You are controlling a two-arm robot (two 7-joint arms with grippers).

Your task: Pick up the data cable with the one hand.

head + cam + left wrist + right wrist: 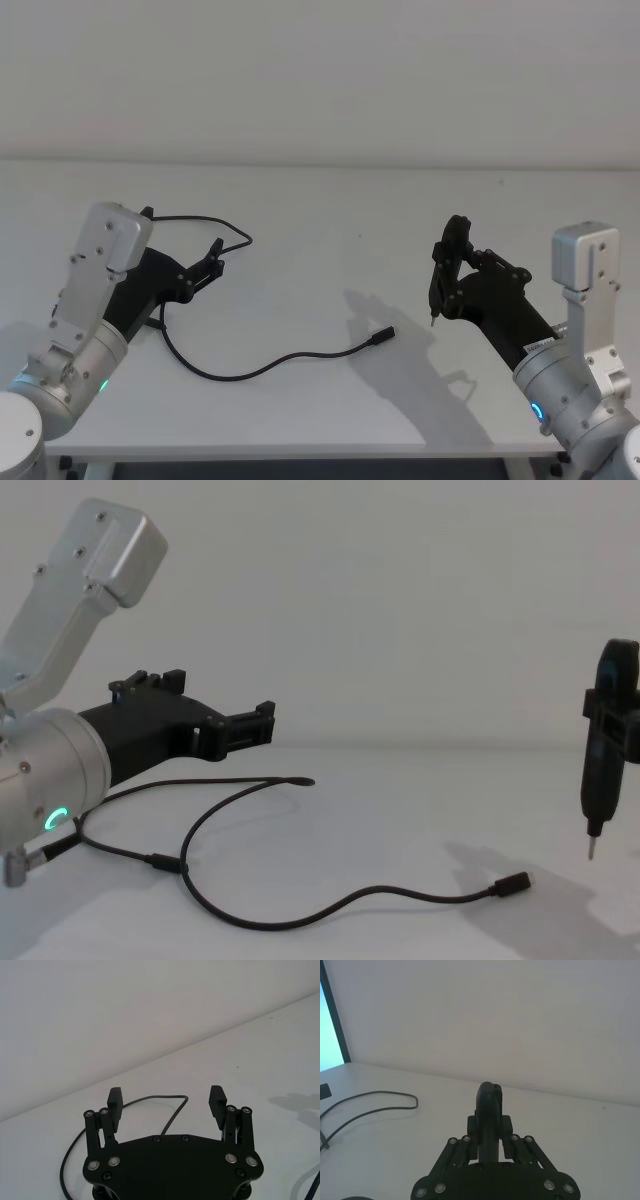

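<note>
My left black two-fingered gripper [213, 258] hovers released over the white table [400, 220]; the long thin black data cable [280, 362] lies curved beneath and ahead of it. I advise descending vertically, straddling one strand, then clenching. The right gripper [448, 262], parked rightward, clasps a slim black pen-like tool [436, 290].
</note>
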